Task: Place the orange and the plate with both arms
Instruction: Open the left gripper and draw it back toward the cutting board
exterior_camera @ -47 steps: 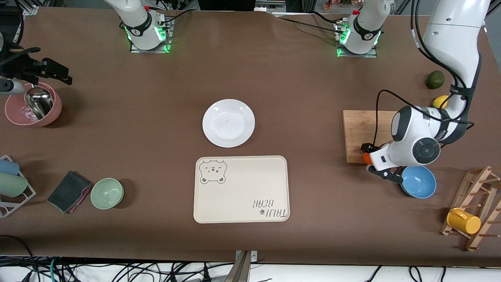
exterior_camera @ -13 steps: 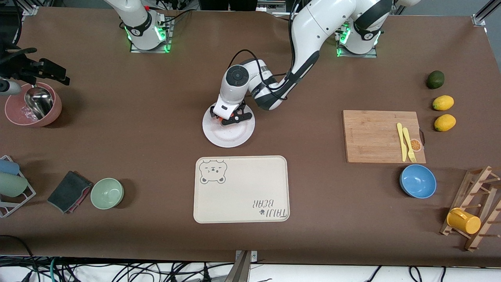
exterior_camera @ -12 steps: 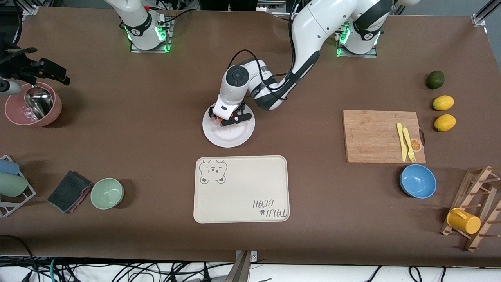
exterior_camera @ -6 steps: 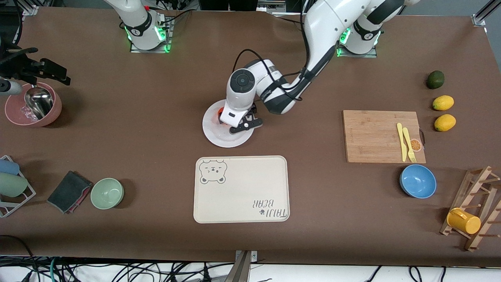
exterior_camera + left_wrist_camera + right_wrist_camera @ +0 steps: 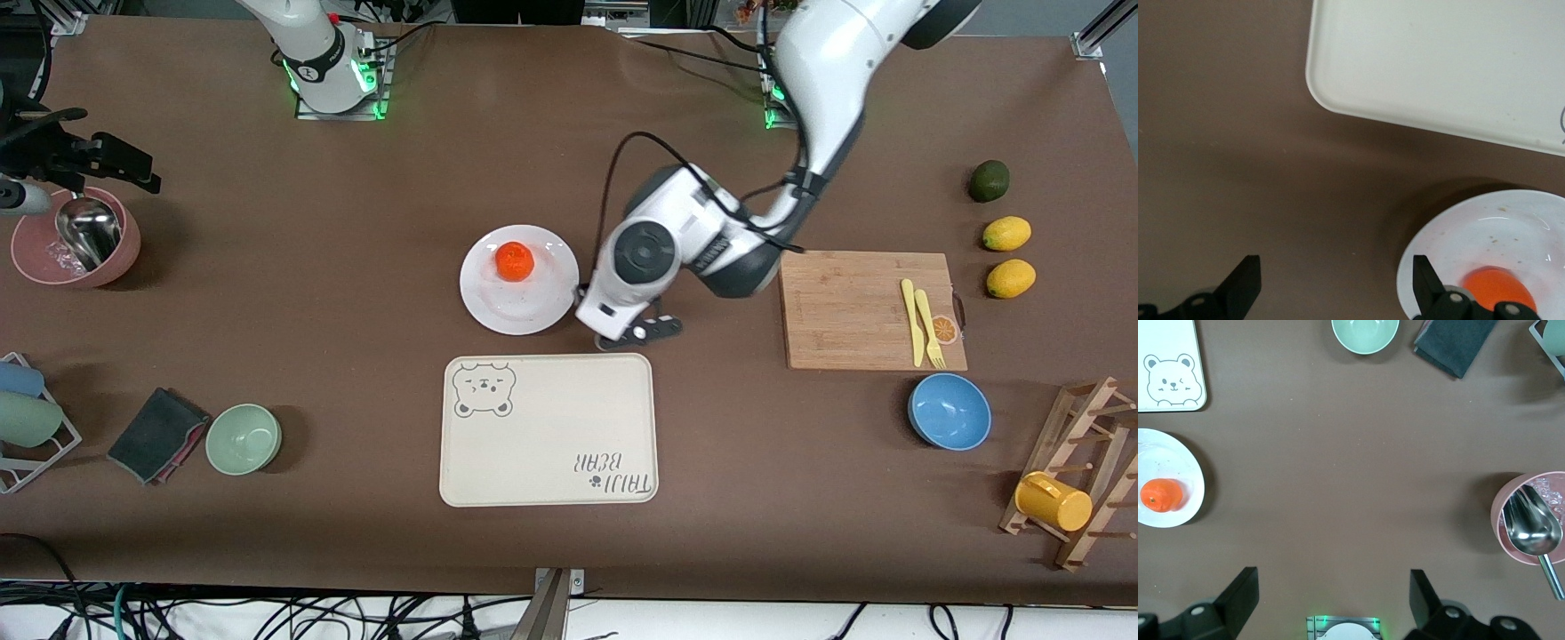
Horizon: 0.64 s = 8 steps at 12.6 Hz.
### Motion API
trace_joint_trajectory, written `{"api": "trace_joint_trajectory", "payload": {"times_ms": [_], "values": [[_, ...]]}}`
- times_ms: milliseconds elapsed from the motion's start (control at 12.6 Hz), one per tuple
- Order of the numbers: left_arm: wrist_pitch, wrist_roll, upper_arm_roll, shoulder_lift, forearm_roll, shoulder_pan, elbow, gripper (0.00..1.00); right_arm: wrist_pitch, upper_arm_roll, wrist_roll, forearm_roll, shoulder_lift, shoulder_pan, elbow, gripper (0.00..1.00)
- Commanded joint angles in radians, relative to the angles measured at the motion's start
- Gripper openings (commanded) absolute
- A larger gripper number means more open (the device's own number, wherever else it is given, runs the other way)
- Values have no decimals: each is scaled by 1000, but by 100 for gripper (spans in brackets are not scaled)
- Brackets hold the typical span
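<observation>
The orange (image 5: 515, 260) lies on the white plate (image 5: 524, 308) in the middle of the table. My left gripper (image 5: 637, 332) is open and empty, low over the bare table beside the plate, toward the left arm's end. In the left wrist view its gripper (image 5: 1335, 267) is over the brown table, with the plate (image 5: 1485, 223) and orange (image 5: 1491, 288) by one finger. My right gripper (image 5: 1331, 580) is open and empty, high over its own base, and waits. The right wrist view shows the plate (image 5: 1178, 457) and orange (image 5: 1161, 495) well away from it.
A cream bear-print tray (image 5: 548, 430) lies nearer the front camera than the plate. Toward the left arm's end are a cutting board (image 5: 845, 307) with yellow cutlery, a blue bowl (image 5: 949, 412), two lemons (image 5: 1006, 233) and a mug rack (image 5: 1080, 467). Toward the right arm's end are a green bowl (image 5: 244, 438), a cloth (image 5: 157, 434) and a pink bowl (image 5: 36, 258).
My left gripper brought the orange from the cutting board, let it go on the plate and moved off toward the left arm's end. The right arm has not moved.
</observation>
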State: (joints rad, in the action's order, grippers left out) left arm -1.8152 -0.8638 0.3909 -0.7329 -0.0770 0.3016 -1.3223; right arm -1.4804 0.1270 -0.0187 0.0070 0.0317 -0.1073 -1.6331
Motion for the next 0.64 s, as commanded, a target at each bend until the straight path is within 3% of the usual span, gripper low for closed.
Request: {"api": "trace_joint_trajectory", "payload": {"times_ms": [0, 318, 556], "values": [[62, 194, 6, 15, 13, -125, 0, 100, 14, -3, -4, -7, -6, 0, 18, 100], [148, 521, -1, 15, -50, -303, -3, 100, 15, -3, -4, -4, -6, 0, 19, 100], [155, 606, -3, 15, -90, -351, -5, 100, 3, -3, -3, -12, -7, 6, 19, 100]]}}
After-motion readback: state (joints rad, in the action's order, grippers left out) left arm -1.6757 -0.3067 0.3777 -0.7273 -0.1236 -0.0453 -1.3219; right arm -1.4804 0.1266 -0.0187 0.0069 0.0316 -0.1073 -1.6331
